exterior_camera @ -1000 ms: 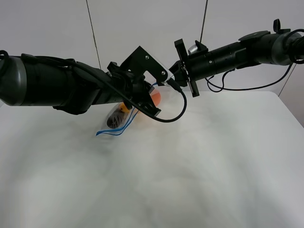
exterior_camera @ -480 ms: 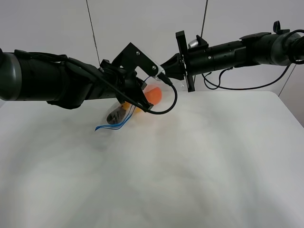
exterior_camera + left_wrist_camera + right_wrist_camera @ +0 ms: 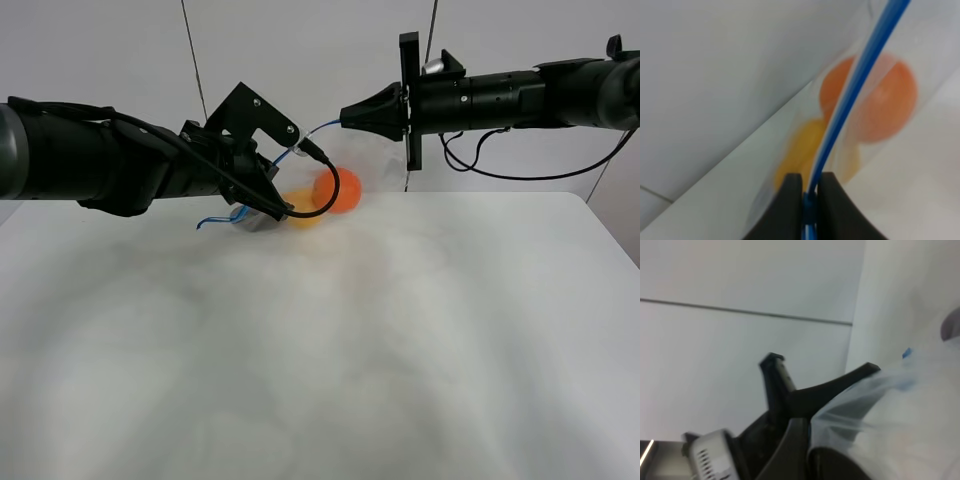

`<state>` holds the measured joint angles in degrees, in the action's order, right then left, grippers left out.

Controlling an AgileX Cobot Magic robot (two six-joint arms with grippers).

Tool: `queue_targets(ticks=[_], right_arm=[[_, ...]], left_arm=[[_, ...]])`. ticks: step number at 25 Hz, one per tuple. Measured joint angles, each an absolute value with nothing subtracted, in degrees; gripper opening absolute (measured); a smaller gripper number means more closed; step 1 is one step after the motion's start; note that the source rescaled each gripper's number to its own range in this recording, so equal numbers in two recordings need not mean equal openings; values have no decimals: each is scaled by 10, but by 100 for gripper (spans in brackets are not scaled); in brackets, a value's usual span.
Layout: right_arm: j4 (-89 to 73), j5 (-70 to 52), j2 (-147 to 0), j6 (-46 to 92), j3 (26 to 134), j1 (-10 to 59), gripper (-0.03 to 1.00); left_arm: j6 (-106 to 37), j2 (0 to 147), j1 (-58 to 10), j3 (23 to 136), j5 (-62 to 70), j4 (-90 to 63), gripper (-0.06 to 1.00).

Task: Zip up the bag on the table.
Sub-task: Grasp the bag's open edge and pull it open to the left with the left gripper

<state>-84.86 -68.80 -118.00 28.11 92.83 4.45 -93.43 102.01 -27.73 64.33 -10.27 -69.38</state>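
Over the table's [image 3: 400,330] far edge, the bag [image 3: 372,165] hangs stretched between both arms, its blue zipper strip [image 3: 873,50] rising from left to right. The left wrist view shows the left gripper [image 3: 810,192] clamped on that strip. The right wrist view shows the right gripper [image 3: 809,440] pinching clear plastic.

The bag [image 3: 378,160] is thin clear plastic film, crinkled and faintly glossy, hazing white where it folds; its zipper strip [image 3: 867,70] is smooth blue plastic; through the film the orange fruit [image 3: 348,192] looks smooth with a soft sheen, the yellow fruit [image 3: 300,208] duller; the table [image 3: 400,350] is plain white, smooth and matt; the left gripper [image 3: 810,182] has matt black fingers [image 3: 787,210] that look like hard plastic; the right arm [image 3: 520,95] is a black tube with a dull satin finish; the wall [image 3: 300,60] is pale and matt.
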Motion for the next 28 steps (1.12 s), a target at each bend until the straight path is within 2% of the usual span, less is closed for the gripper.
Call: queue_targets(ticks=[10, 28], right_arm=[[-860, -691, -1153, 289, 928, 11, 0], [-861, -690, -1153, 291, 928, 11, 0]], left_arm=[[-935, 1020, -222, 643, -92, -691, 0], [-953, 1020, -122, 643, -61, -688, 0]])
